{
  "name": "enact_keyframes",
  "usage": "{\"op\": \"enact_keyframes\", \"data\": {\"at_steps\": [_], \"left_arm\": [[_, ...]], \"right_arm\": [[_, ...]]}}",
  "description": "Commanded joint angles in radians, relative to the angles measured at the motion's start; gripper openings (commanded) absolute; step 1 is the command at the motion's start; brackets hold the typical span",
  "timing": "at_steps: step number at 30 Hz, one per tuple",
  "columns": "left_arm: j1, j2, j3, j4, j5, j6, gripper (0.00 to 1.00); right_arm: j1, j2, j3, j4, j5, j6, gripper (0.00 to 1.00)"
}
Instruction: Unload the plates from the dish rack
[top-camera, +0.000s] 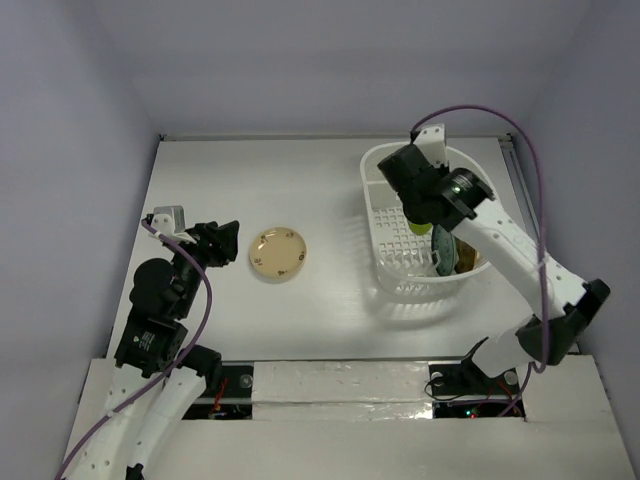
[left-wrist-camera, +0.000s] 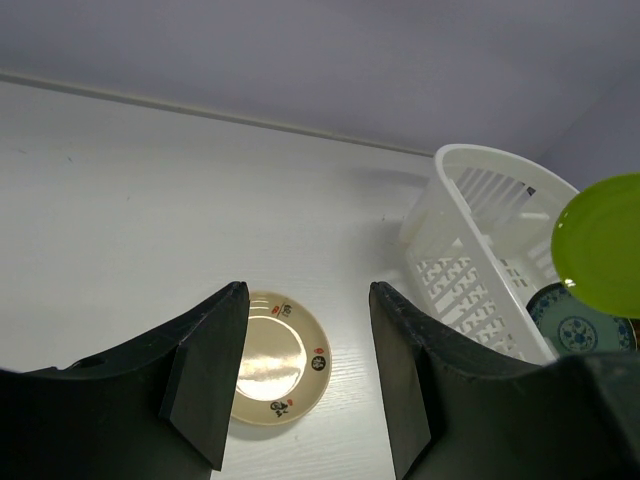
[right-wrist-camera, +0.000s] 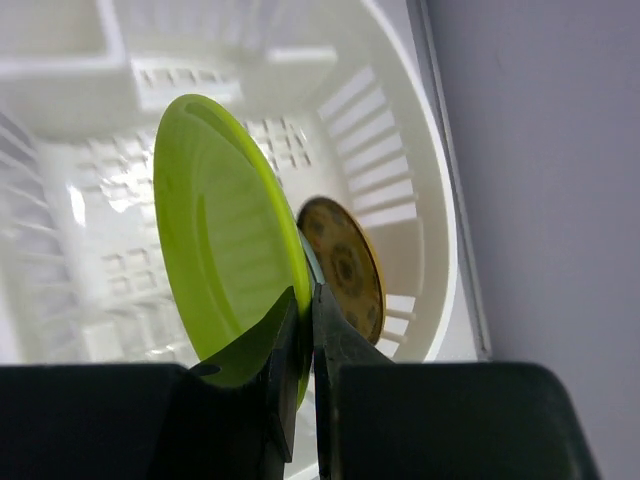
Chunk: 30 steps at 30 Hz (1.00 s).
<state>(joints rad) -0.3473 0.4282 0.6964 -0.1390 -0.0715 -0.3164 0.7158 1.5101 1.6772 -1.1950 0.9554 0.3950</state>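
Note:
My right gripper (right-wrist-camera: 305, 296) is shut on the rim of a lime green plate (right-wrist-camera: 225, 240), holding it on edge over the inside of the white dish rack (right-wrist-camera: 400, 150). Behind it an amber-yellow patterned plate (right-wrist-camera: 345, 265) stands in the rack. In the left wrist view the lime plate (left-wrist-camera: 600, 240) shows above the dish rack (left-wrist-camera: 470, 260), where a teal-blue plate (left-wrist-camera: 580, 325) rests. A beige plate (top-camera: 279, 254) lies flat on the table. My left gripper (top-camera: 225, 235) stands open just left of it, and nothing is between its fingers (left-wrist-camera: 215, 360).
The dish rack (top-camera: 410, 290) stands at the right of the table, close to the right wall. My right arm reaches over it from the near right corner. The grey back wall (left-wrist-camera: 300, 60) runs behind the table.

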Motion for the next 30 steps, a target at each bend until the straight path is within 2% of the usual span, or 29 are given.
{"op": "enact_keyframes", "data": {"at_steps": [1, 3, 4, 5, 7, 8, 10, 17, 22, 25, 30], "left_arm": [[-0.005, 0.000, 0.015, 0.053, 0.010, -0.006, 0.48], [-0.005, 0.001, 0.015, 0.053, 0.009, -0.006, 0.48], [-0.005, 0.001, 0.015, 0.053, 0.007, -0.006, 0.48], [-0.005, 0.003, 0.015, 0.053, 0.007, -0.006, 0.48], [-0.005, 0.006, 0.015, 0.052, 0.006, -0.004, 0.48], [-0.005, 0.006, 0.015, 0.052, 0.004, -0.004, 0.48], [-0.005, 0.010, 0.014, 0.052, 0.004, -0.004, 0.48], [-0.005, 0.014, 0.015, 0.052, 0.006, -0.003, 0.48], [-0.005, 0.015, 0.014, 0.052, 0.006, -0.004, 0.48], [-0.005, 0.014, 0.014, 0.050, 0.006, -0.004, 0.48], [-0.005, 0.014, 0.014, 0.052, 0.006, -0.004, 0.48]], "right_arm": [[0.045, -0.117, 0.069, 0.110, 0.001, -0.039, 0.00], [0.066, -0.142, 0.012, 0.334, -0.113, -0.091, 0.00], [0.066, -0.160, -0.069, 0.426, -0.280, -0.099, 0.00], [0.076, -0.160, -0.106, 0.581, -0.372, -0.093, 0.00], [0.076, -0.140, -0.192, 0.717, -0.569, -0.047, 0.00], [0.085, -0.093, -0.201, 0.803, -0.610, -0.023, 0.00], [0.096, -0.022, -0.185, 0.833, -0.674, 0.027, 0.00], [0.136, 0.237, -0.103, 0.992, -0.831, 0.140, 0.00], [0.145, 0.379, -0.091, 1.031, -0.831, 0.218, 0.00], [0.145, 0.410, -0.126, 1.058, -0.833, 0.248, 0.00], [0.145, 0.437, -0.198, 1.107, -0.817, 0.284, 0.07]]}}
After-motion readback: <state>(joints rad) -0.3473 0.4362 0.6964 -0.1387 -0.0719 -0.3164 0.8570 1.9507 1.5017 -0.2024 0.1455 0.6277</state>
